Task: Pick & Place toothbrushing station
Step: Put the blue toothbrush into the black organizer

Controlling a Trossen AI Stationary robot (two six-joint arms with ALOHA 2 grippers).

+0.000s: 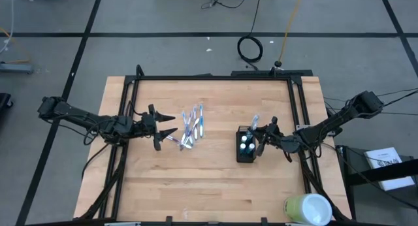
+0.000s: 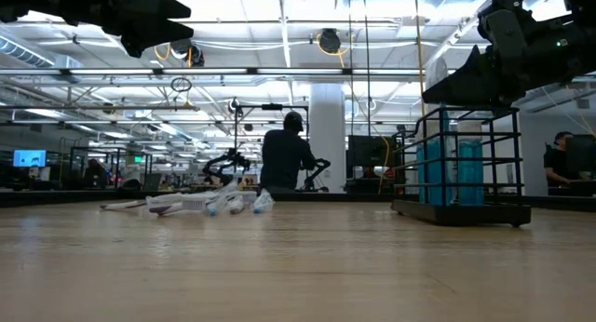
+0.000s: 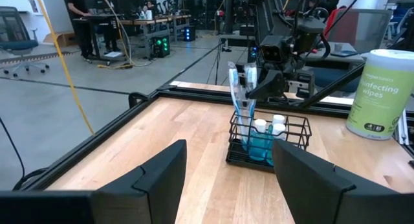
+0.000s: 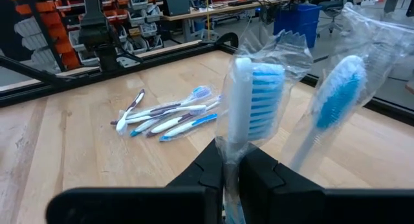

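Note:
The black wire-mesh holder stands on the wooden table at the right, and in the left wrist view the holder carries white-capped blue tubes and two wrapped blue-and-white toothbrushes standing upright. My right gripper is shut on one of these toothbrushes; the other toothbrush stands beside it. A loose pile of toothbrushes lies flat at the table's middle. My left gripper hovers open just left of that pile, pointing level at it. My right gripper pinches the wrapped toothbrush between its two fingers on the neck just below the bristle head, plastic wrapper included. The fingers come nearly level from the table's right side and lie across the brush. The brush stands upright, head up, its handle down in the holder.
A yellow-green and white wipes cylinder stands at the table's near right corner. A black rail frame runs around the table's far and side edges. Bare wood lies between the pile and the holder. People stand among desks in the room behind.

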